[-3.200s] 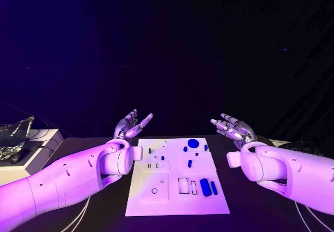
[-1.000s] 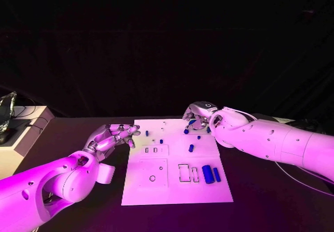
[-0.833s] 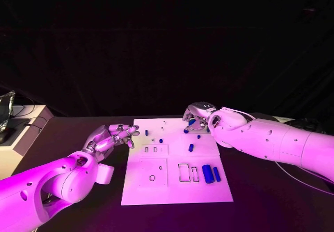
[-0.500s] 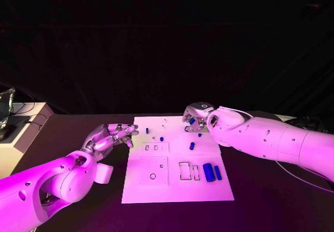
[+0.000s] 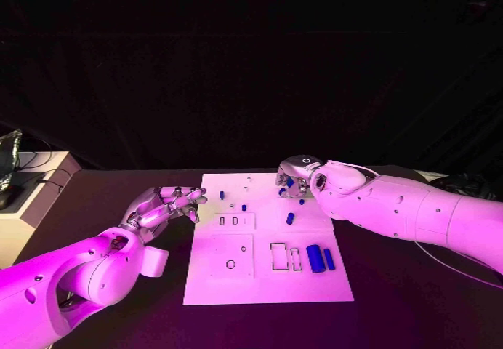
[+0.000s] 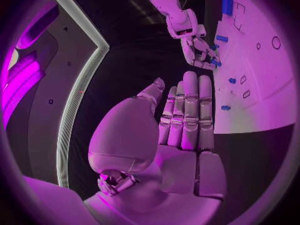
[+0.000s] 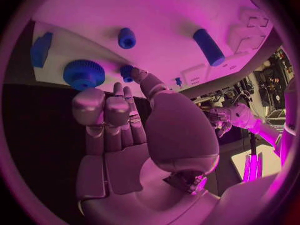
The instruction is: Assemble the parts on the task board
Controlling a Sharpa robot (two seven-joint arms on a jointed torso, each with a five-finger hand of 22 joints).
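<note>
The white task board [image 5: 267, 280] lies flat mid-table. Small blue parts [image 5: 289, 217] are scattered over its far half; two larger blue cylinders [image 5: 315, 259] lie side by side near its right edge.

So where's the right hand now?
In the head view the right hand is over the task board's far right corner, fingers down among the small blue parts there; the left hand hovers off the board's left edge.

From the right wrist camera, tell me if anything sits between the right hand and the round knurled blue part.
Nothing visible does. The right hand hangs over the far edge of the task board, its fingertips right beside the round knurled blue part, with no other piece between them. A small blue peg stands farther in on the board.
</note>
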